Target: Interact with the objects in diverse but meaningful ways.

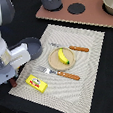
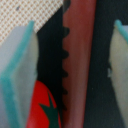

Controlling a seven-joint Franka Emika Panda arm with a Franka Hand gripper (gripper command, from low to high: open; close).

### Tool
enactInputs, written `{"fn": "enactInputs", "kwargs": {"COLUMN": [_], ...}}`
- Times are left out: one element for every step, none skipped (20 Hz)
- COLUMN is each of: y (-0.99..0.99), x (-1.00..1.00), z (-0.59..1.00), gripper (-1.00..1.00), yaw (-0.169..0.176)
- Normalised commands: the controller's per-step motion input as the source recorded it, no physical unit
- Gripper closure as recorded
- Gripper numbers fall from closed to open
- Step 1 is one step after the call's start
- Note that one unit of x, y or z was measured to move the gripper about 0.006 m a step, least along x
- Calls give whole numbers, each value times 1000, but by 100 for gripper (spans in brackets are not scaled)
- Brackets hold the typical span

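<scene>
Arm: the white Franka arm (image 1: pixel 3 46) filled the exterior view's left side, bent low over the near-left edge of the striped mat (image 1: pixel 88 64).
Gripper: seen in the wrist view, the gripper (image 2: pixel 75 65) had its two pale, teal-edged fingers (image 2: pixel 20 75) spread partly apart — open, gripping nothing.
Between the fingers: a reddish-brown serrated piece (image 2: pixel 77 60) ran lengthwise through the gap, touching neither finger; what it was could not be told.
Tomato: the red tomato (image 2: pixel 42 107) with a green star top lay just beside one finger, partly hidden by it.
Banana: the yellow banana (image 1: pixel 63 56) lay on a round wooden plate (image 1: pixel 54 62) in the middle of the mat.
Yellow block: the yellow block (image 1: pixel 37 83) sat on the mat's near-left corner, close to the arm.
Cutlery: a knife (image 1: pixel 71 48) lay beyond the plate and a fork (image 1: pixel 58 73) lay in front of it — both orange-handled.
Pan: the grey pan (image 1: pixel 33 46) sat at the mat's left edge, partly covered by the arm.
Stove board: a brown board with black burners (image 1: pixel 76 9) lay behind the mat, carrying a dark grey pot (image 1: pixel 51 0).
</scene>
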Motion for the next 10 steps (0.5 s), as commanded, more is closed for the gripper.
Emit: {"fn": "enactInputs", "kwargs": {"y": [0,-20,0,0,0,0,0,0,40,103], "x": [220,134,203,197,171,137,126,200,251,297], "z": [660,789,931,917,946,934,946,977,920,866], "gripper": [-100,-100,-100,-100,-100,-100,-100,-100,-100,-100], "yaw": [0,0,0,-2,-12,-27,-28,-30,-31,-25]}}
